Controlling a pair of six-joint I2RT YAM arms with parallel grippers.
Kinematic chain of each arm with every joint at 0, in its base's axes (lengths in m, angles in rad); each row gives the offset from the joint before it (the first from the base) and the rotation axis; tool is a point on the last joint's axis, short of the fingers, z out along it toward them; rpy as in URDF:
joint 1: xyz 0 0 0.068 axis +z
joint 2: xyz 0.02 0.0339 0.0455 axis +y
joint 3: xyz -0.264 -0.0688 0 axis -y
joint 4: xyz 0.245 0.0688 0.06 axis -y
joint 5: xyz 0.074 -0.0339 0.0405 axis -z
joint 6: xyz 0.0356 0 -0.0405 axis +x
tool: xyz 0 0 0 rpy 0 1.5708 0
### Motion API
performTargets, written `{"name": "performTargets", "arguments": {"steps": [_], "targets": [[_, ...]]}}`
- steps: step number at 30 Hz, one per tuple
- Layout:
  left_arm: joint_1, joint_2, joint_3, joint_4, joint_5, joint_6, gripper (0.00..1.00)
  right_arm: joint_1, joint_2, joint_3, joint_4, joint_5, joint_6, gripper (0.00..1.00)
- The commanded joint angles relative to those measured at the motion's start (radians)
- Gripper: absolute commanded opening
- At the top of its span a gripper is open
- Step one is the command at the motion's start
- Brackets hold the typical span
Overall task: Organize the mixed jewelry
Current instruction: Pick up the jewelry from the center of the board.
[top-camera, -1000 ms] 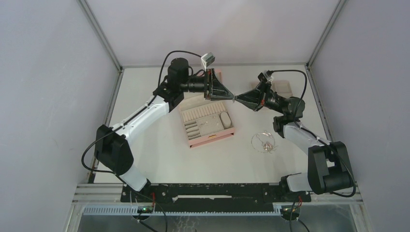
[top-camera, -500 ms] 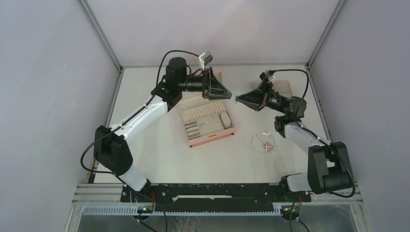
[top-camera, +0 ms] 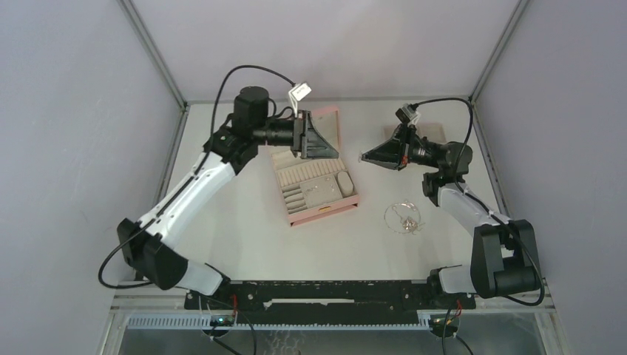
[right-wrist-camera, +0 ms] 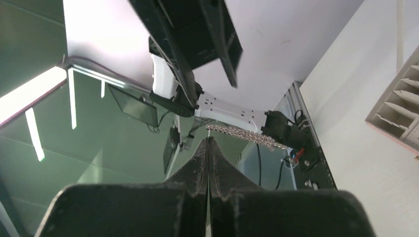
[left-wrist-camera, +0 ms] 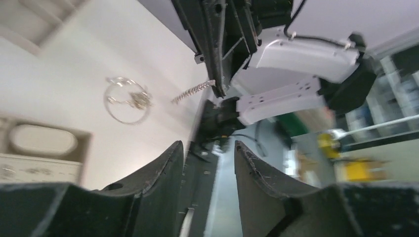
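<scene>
White surface inside grey walls. Nearest me on the right lies the looped chain [top-camera: 403, 217], with loose silver bits [left-wrist-camera: 136, 101] tangled inside its ring, apart from the pink box [top-camera: 325, 213]. That box sits open mid-surface, left of the pile. Farther off, my right fingers [right-wrist-camera: 197, 163] are pressed together, pinching a short beaded strand [right-wrist-camera: 244, 134] in mid-air. My left fingers [left-wrist-camera: 158, 173] hover spread and empty over the box's far end, facing them. I judge this a sorting carry. Next I must lower that strand gently into a compartment before letting go.
</scene>
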Motion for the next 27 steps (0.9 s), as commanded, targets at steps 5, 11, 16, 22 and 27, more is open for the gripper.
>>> {"name": "performTargets", "arguments": {"steps": [5,11,16,22,27], "targets": [[0.007,-0.154,-0.060,0.020,0.039,0.759,0.47,0.010,-0.017,0.072,-0.012,-0.181,-0.043,0.00],[0.012,-0.133,-0.107,0.108,0.061,1.165,0.50,0.031,-0.040,0.093,-0.154,-0.214,-0.122,0.00],[0.025,0.002,0.069,-0.030,0.291,1.295,0.51,0.038,-0.042,0.115,-0.201,-0.242,-0.151,0.00],[0.015,0.015,0.086,-0.054,0.480,1.343,0.54,0.054,-0.052,0.118,-0.233,-0.254,-0.179,0.00],[0.001,0.015,0.092,-0.031,0.552,1.273,0.55,0.068,-0.052,0.119,-0.242,-0.269,-0.189,0.00]]}}
